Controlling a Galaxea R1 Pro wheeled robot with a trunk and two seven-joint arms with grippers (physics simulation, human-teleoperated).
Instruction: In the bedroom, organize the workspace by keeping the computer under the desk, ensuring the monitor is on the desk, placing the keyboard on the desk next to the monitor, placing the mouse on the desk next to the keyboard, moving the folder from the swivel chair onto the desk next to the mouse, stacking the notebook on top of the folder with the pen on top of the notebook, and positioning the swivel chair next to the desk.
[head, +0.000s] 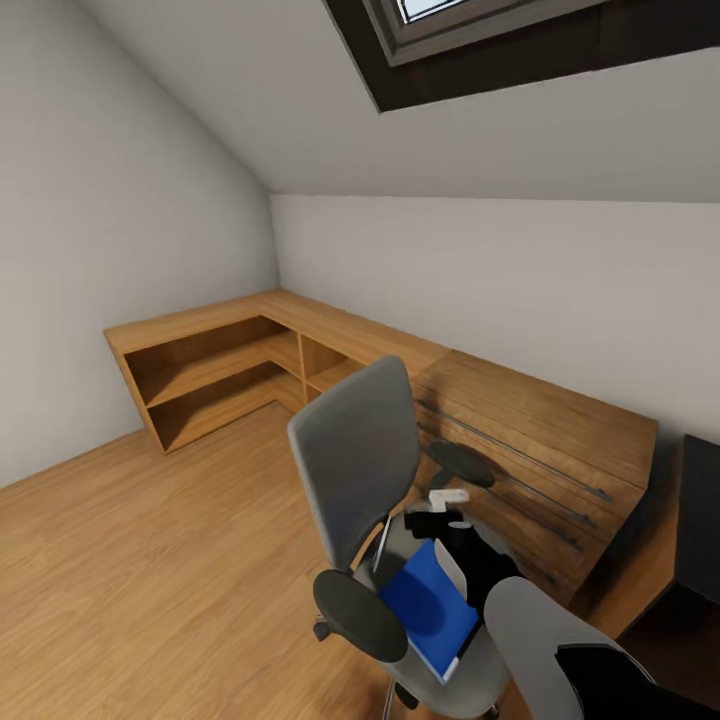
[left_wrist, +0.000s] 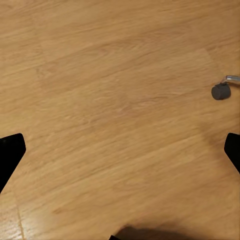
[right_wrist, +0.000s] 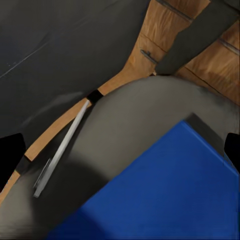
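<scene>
The swivel chair (head: 358, 470) stands in the middle of the room, the front of its grey backrest towards me. The bright blue folder (head: 428, 604) lies flat on its seat. My right gripper (head: 468, 548) hangs just above the folder's far end, dark against the seat. In the right wrist view that gripper (right_wrist: 120, 155) is open, one black fingertip (right_wrist: 10, 156) at each side, with the folder (right_wrist: 165, 195) and grey seat (right_wrist: 115, 125) close below. My left gripper (left_wrist: 120, 152) is open over bare wood floor near a chair caster (left_wrist: 220, 91). A corner of the black desk (head: 703, 520) shows at the right edge.
A light-wood dresser (head: 540, 440) with long handles stands right behind the chair. It joins an open corner shelf unit (head: 215, 372) along the walls. The ceiling slopes low, with a skylight (head: 470, 25) above. Open wood floor (head: 150, 580) spreads to the left.
</scene>
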